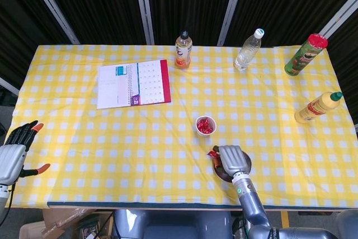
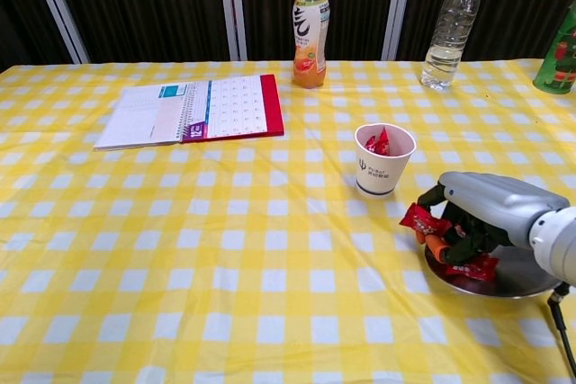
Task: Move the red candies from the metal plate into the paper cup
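The right hand (image 2: 481, 213) sits over the metal plate (image 2: 517, 281), fingers (image 2: 441, 246) pinching a red candy (image 2: 423, 219) just beside the paper cup (image 2: 384, 159). More red candies (image 2: 470, 267) lie on the plate. The left hand (image 1: 14, 149) hangs off the desk (image 1: 112, 138), fingers spread.

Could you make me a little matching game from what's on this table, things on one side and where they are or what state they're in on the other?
Things:
1. paper cup
2. right hand
3. calendar
4. clear water bottle

Places or states:
A. lies open and flat on the cloth, far left of the cup
B. stands at the back edge, white cap on
C. holds a red candy over the metal plate
D. stands upright with red candies already inside

Pairs: 1-D, 2-C, 3-A, 4-B
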You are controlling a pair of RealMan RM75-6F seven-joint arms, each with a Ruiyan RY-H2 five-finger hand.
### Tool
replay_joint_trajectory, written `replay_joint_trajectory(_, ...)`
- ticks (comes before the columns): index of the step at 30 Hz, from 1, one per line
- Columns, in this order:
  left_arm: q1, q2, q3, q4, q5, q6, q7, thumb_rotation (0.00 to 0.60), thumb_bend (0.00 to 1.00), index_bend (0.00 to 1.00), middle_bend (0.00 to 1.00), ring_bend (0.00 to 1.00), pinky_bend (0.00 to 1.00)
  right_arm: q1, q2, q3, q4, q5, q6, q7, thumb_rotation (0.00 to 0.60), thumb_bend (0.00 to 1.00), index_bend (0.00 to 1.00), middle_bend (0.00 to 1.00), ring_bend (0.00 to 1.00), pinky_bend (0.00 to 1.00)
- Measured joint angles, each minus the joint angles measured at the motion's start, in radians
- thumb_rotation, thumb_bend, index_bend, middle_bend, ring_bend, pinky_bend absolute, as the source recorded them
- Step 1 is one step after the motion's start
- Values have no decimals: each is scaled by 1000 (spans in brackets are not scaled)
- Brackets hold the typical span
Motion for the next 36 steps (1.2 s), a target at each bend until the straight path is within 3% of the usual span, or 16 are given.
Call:
replay_joint_trajectory(20, 2, 0, 0, 6, 3, 3, -10, 600, 0, 0, 0, 0, 0, 4, 66, 49, -69, -15, 38, -4, 600, 614, 533, 823, 878, 947)
replay_joint_trajectory(36, 1, -2, -1, -10, 1, 5, 10, 600, 0, 0, 0, 0, 0, -5, 92, 46, -70, -11, 39, 12, 600, 615, 533, 823, 878, 947)
